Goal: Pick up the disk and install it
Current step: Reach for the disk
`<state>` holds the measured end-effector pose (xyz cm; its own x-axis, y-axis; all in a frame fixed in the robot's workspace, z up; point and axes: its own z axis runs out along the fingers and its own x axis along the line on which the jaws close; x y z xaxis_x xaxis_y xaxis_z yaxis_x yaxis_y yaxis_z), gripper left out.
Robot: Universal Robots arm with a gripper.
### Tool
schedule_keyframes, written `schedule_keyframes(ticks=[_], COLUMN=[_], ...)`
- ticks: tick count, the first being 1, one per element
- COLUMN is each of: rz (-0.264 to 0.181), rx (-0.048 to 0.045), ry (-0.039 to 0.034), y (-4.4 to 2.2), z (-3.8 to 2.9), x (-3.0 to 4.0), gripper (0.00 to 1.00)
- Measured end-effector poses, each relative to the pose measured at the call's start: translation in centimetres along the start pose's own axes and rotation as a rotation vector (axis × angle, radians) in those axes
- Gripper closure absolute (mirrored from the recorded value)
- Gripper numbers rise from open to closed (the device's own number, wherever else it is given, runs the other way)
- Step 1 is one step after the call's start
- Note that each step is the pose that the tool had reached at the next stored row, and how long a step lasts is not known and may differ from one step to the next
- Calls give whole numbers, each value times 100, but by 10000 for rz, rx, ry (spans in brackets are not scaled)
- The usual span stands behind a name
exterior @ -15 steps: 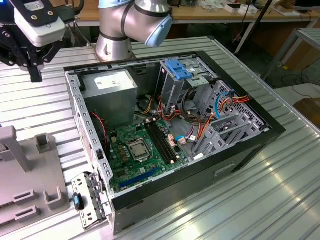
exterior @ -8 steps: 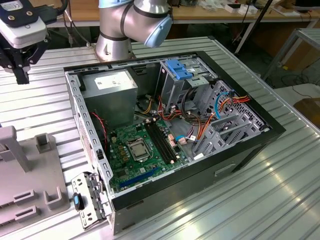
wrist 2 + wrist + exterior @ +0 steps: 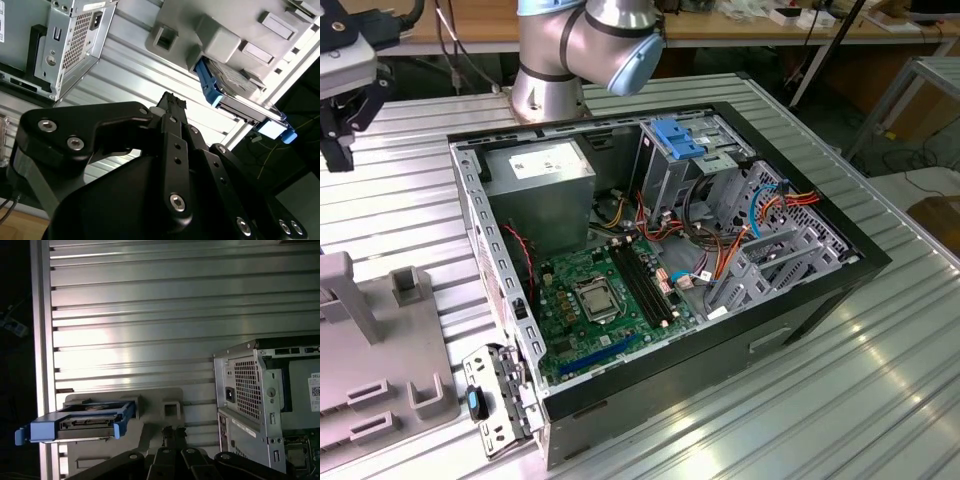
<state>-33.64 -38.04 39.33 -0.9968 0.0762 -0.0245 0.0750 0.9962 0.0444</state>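
The disk (image 3: 82, 422) is a grey metal drive in a bright blue carrier. It lies flat on a grey fixture (image 3: 155, 396) near the table's edge, and one blue rail end sticks out past the fixture. In the second wrist view the disk (image 3: 232, 82) lies under the fixture's grey blocks. My gripper (image 3: 173, 432) hangs above the ribbed table, short of the fixture and apart from the disk. Its black fingers (image 3: 172, 101) are shut together with nothing between them. In the exterior view the gripper (image 3: 338, 140) is at the far left, above the table.
The open computer case (image 3: 660, 260) lies on the table with its motherboard, cables and blue latch (image 3: 677, 137) showing. A grey power supply box (image 3: 540, 185) sits inside. The case's back panel (image 3: 250, 390) stands beside the gripper. The arm's base (image 3: 570, 60) is behind the case.
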Motion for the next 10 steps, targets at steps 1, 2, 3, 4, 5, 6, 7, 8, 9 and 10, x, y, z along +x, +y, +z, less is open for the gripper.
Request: schedule_keyframes(ticks=[1, 2, 3, 4, 5, 6, 7, 8, 9, 10], rz=[1, 1, 1, 1, 0, 1, 0, -1, 0, 0], rx=[0, 0, 1, 0, 0, -1, 0, 0, 0, 0], ry=[-1, 0, 1, 0, 0, -1, 0, 0, 1, 1], y=[-1, -4, -6, -7, -10, -12, -14, -16, -18, -20], z=[0, -2, -3, -3, -5, -5, -6, -6, -8, -9], x=[24, 59, 89, 115, 159, 187, 215, 240, 269, 303], gripper=[89, 89, 89, 89, 89, 89, 89, 89, 89, 89])
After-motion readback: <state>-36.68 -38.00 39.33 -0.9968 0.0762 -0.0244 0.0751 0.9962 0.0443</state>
